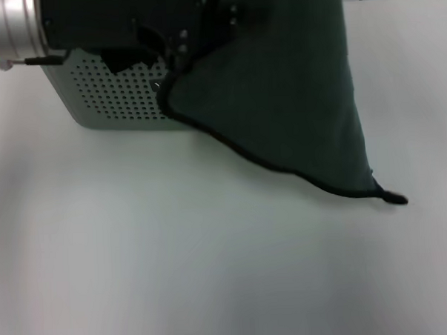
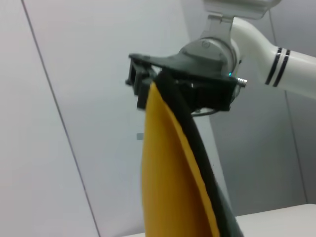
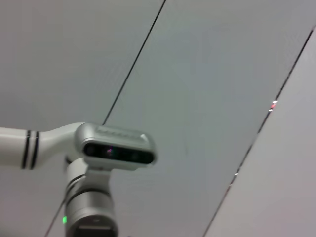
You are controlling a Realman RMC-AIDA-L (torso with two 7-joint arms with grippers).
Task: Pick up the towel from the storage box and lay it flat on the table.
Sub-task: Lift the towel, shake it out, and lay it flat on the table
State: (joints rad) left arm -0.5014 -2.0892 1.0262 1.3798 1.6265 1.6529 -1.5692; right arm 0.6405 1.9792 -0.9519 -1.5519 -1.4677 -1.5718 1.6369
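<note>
The dark green towel [image 1: 280, 98] with its black border hangs in the air in front of the sage-green storage box [image 1: 109, 94], and its lowest corner touches the white table [image 1: 175, 258]. My left gripper [image 1: 175, 49] is at the towel's upper left edge, above the box, shut on it. The left wrist view shows my right gripper [image 2: 154, 85] shut on the towel's top edge, with the yellow reverse face [image 2: 168, 177] hanging below it. In the head view the right gripper is out of sight above the towel.
The box stands at the table's back left. The left arm's silver wrist with a green light [image 1: 10, 28] is at the top left. The right wrist view shows only the left arm [image 3: 94, 197] against grey wall panels.
</note>
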